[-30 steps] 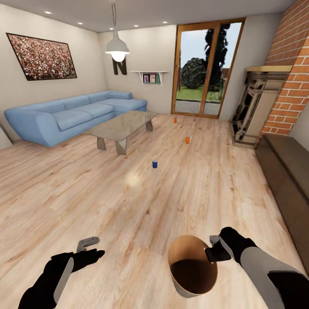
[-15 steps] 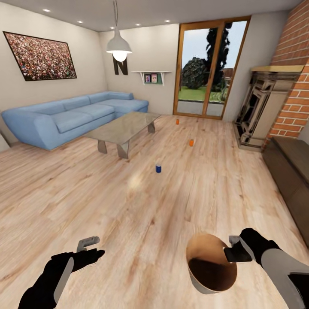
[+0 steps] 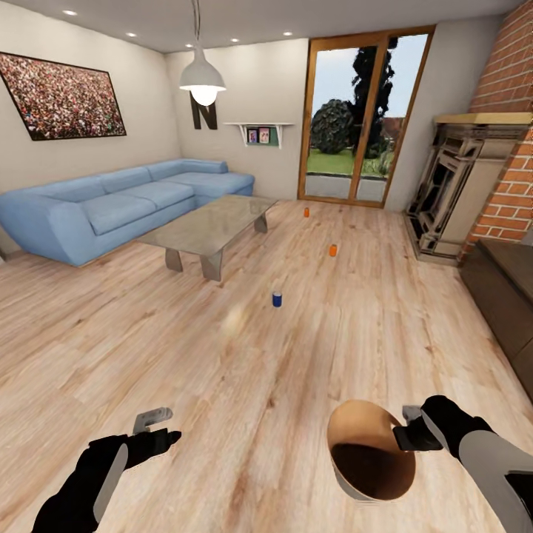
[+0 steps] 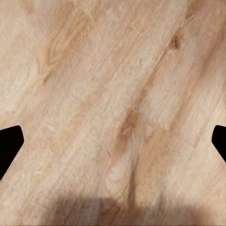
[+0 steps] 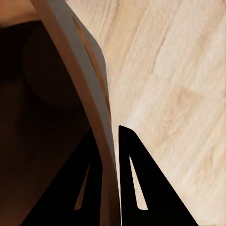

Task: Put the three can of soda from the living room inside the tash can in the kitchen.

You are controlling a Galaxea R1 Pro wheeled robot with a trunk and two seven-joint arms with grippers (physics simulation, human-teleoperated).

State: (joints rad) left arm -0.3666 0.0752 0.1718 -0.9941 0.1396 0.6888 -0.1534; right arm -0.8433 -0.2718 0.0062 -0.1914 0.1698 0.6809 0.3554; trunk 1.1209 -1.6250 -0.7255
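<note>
I have the right pincer (image 3: 406, 428) clamped on the tash can (image 3: 370, 459) rim. Left pincer (image 3: 152, 423) released. Blue can (image 3: 277, 299) stands beyond the tash can.

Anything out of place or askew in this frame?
Three cans stand on the wood floor: blue can, near orange can, far orange can. The trash can hangs tilted, its rim pinched by the right gripper.

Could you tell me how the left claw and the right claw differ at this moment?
The left claw is open and holds nothing, with bare wood floor between its fingertips; the right claw is shut on the rim of the trash can, carrying it tilted. Both hover low over the floor, ahead of the robot.
</note>
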